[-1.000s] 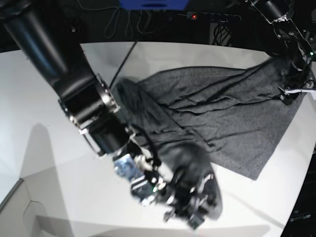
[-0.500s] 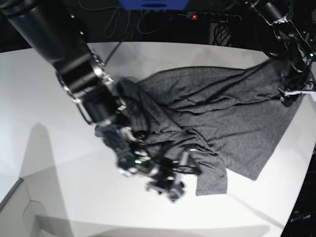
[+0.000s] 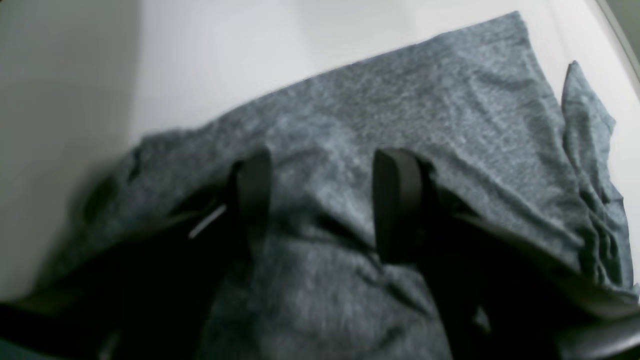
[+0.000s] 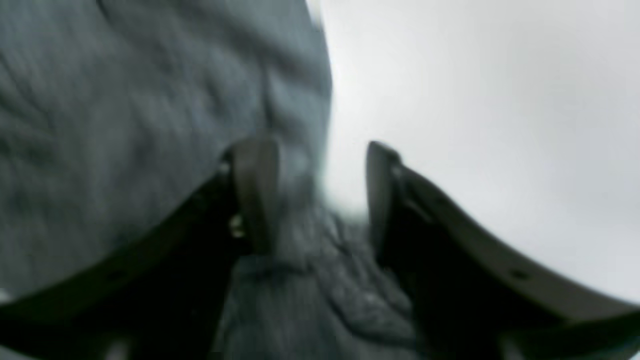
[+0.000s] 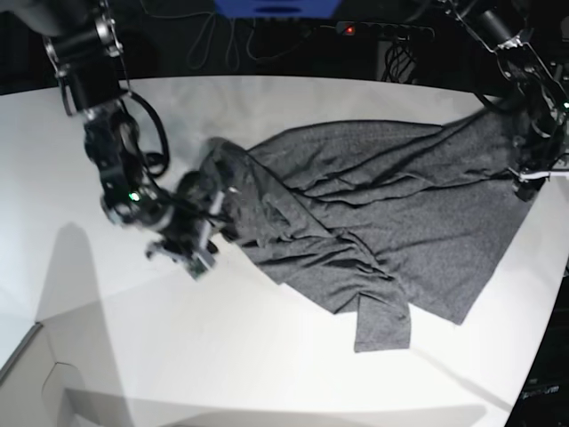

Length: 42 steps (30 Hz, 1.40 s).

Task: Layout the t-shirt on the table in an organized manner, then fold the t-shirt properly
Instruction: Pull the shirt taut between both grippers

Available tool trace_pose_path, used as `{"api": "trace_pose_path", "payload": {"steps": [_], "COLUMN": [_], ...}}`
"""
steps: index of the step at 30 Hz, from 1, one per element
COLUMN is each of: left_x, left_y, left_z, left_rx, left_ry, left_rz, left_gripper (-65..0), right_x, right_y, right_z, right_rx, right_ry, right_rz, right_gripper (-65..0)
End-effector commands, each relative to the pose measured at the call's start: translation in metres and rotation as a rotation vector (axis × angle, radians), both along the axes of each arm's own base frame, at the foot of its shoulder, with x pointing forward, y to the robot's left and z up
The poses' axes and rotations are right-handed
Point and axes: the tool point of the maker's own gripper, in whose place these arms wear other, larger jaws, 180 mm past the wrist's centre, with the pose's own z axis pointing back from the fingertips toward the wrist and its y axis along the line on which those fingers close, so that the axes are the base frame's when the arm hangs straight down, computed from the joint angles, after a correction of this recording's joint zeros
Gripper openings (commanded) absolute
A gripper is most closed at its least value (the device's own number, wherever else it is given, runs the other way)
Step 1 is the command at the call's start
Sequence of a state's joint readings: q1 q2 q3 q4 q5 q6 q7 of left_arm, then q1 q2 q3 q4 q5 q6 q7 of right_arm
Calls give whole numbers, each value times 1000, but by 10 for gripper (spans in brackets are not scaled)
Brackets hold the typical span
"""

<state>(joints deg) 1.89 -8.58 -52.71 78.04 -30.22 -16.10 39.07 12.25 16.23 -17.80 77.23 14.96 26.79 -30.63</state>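
The dark grey t-shirt (image 5: 382,205) lies rumpled across the white table (image 5: 267,356), bunched at its left end, with one flap lying flat toward the front. My right gripper (image 5: 206,233) is at that bunched left end. In the blurred right wrist view its fingers (image 4: 255,190) stand apart over the t-shirt (image 4: 125,100) edge, with bare table (image 4: 475,100) showing between them. My left gripper (image 5: 524,182) hovers above the shirt's far right corner. In the left wrist view, the left gripper (image 3: 322,200) is open, and the t-shirt (image 3: 400,100) cloth runs under and between the fingers.
A power strip (image 5: 382,29) with a red light and loose cables (image 5: 222,44) lie behind the table's back edge. The table's curved edge (image 5: 553,267) runs close past the shirt on the right. A seam or step in the surface (image 5: 36,342) shows at the front left.
My right arm swung from the front middle back to the shirt's left end. It let go of the bunched cloth, which now lies flat at the front. The left arm stayed put.
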Motion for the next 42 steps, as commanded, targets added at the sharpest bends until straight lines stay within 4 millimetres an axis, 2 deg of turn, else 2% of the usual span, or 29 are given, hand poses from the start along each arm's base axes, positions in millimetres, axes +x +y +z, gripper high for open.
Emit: {"api": "trace_pose_path", "payload": {"steps": [1,5,8,10,12,16,19,23,26,29,31,35,37,39,42], "left_x": [22,34,56,73,91,124,149,166,173,176,174,173,174,181,183], "left_y": [8,5,0,-11,-28,-56,-74,-78,-82,-85,-84,-82,-81,-80,-82], "left_z": [37,75,95,88,70,40,27,14,1,-9,-15,-17,-13,7,37], "left_rx": [53,117,126,100,44,-75,-121,-86,-44,-24,-25,-26,-30,-4,46], "left_ry": [-105,-187,-242,-237,-211,-166,-170,-172,-163,-164,-161,-163,-176,-224,-294], "left_rz": [-7,-23,-38,-75,-117,-169,-184,-194,-209,-204,-188,-181,-176,-185,-214], "left_gripper": [-332,-331,-331,-331,-331,-331,-332,-332,-332,-332,-332,-332,-332,-333,-333], "right_x": [12,-10,-13,-12,-8,-3,1,1,14,23,24,19,17,15,15], "right_y": [-5,-39,-60,-78,-96,-136,-174,-220,-224,-223,-223,-231,-234,-242,-248], "right_z": [20,-5,-9,-7,-2,10,26,47,77,91,90,67,54,53,55], "right_rx": [28,2,-20,-30,-29,-21,-8,21,54,63,66,72,76,62,47], "right_ry": [-63,-2,7,4,-9,-39,-83,-140,-228,-266,-262,-197,-164,-157,-156], "right_rz": [-18,-85,-121,-164,-212,-329,-442,-584,-617,-618,-620,-647,-660,-667,-669], "right_gripper": [-438,-518,-558,-598,-650,-650,-650,-650,-650,-650,-650,-650,-650,-650,-573]}}
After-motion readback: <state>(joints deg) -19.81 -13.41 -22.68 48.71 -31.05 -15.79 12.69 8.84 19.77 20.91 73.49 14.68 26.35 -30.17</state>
